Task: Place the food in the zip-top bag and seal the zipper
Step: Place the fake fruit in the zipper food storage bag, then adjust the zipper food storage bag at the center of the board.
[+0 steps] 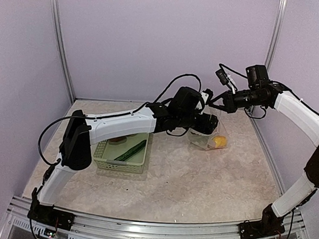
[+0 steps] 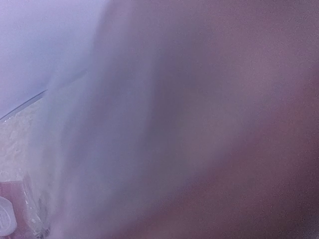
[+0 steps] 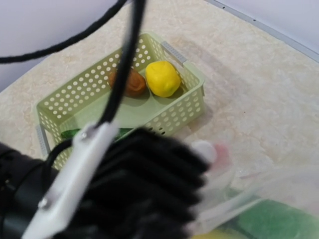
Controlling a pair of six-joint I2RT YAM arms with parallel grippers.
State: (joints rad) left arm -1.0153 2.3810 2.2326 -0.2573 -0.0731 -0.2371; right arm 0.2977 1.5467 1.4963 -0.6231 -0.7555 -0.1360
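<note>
**Clear floppy plastic zip-top bag** (image 1: 206, 139) — recorded held up by its rim in the right gripper, its bottom at the beige marbled table top (image 1: 198, 187), at 3 o'clock of the pale green perforated plastic basket (image 1: 119, 159) and well apart from it. A yellow toy lemon (image 1: 219, 141) is seen inside the bag toward its 3 o'clock end. In the right wrist view a green piece (image 3: 279, 219) is also made out through the plastic.

**Basket contents** — a second yellow lemon (image 3: 162, 78) is noted touching a brown rounded piece (image 3: 128, 82) at its 9 o'clock. A long green cucumber-like piece (image 3: 75, 133) is laid along the opposite wall. In the top view the second lemon is hidden under the left arm.

**Left gripper** (image 1: 209, 123) — black, held over the bag at the bag's 12 o'clock edge, with its white arm stretched across the far side of the basket. Whether its jaws are apart or together cannot be told. The left wrist view is filled with blur, and only a sliver of table and some crumpled clear plastic are shown at 7 o'clock.

**Right gripper** (image 1: 212, 99) — held just beside the left gripper, at its 12 o'clock. Its jaws are masked in its own view by the left gripper's black body, but they are shut.
</note>
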